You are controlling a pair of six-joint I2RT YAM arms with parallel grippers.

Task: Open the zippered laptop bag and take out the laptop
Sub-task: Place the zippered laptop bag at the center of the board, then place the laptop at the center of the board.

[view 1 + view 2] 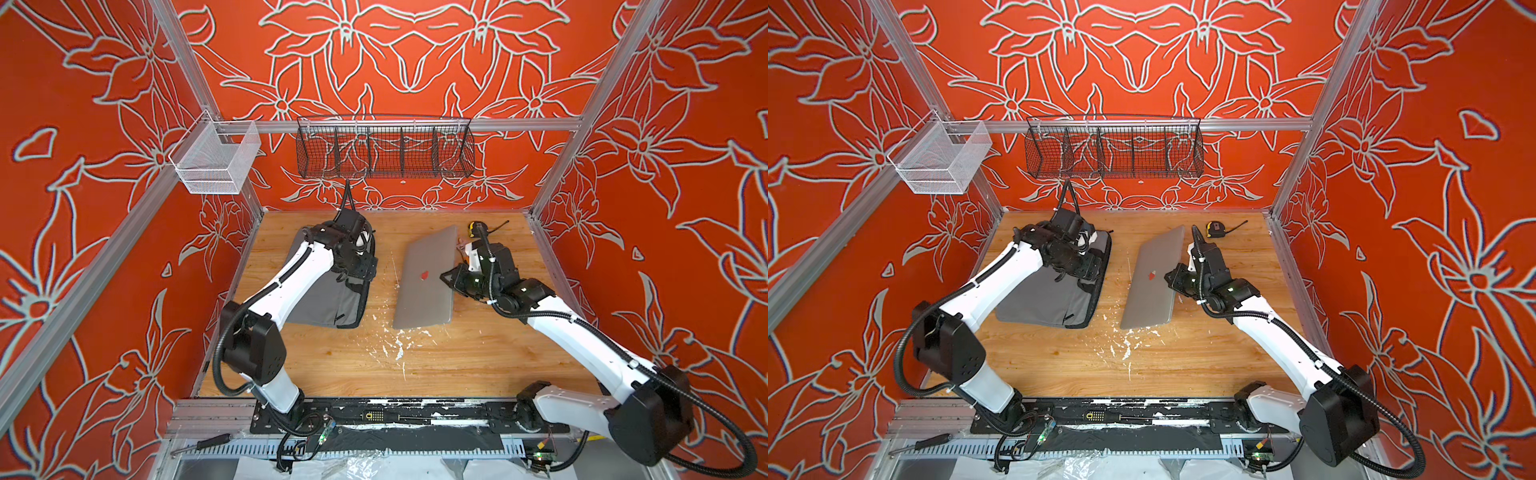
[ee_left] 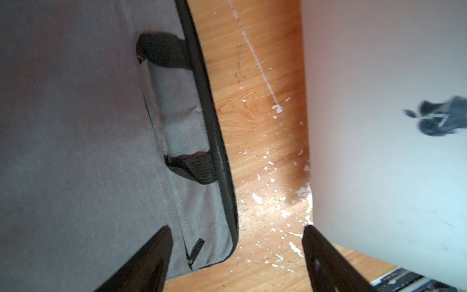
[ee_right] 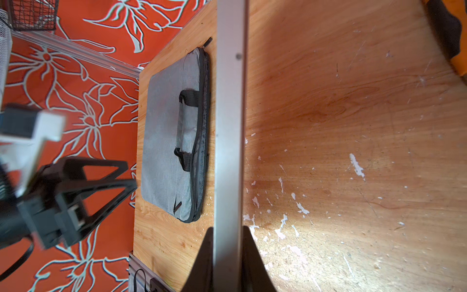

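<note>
The right claw (image 3: 227,230) is pinching the thin silver metal laptop (image 1: 419,299) to lift it; the left claw (image 2: 235,227) is hanging open, empty.

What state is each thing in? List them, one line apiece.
zippered laptop bag: lying flat, zipper looks undone.
laptop: out of the bag, lid shut, tilted up by one edge.
left pincer: open, holding nothing.
right pincer: shut on the laptop's edge.
</note>
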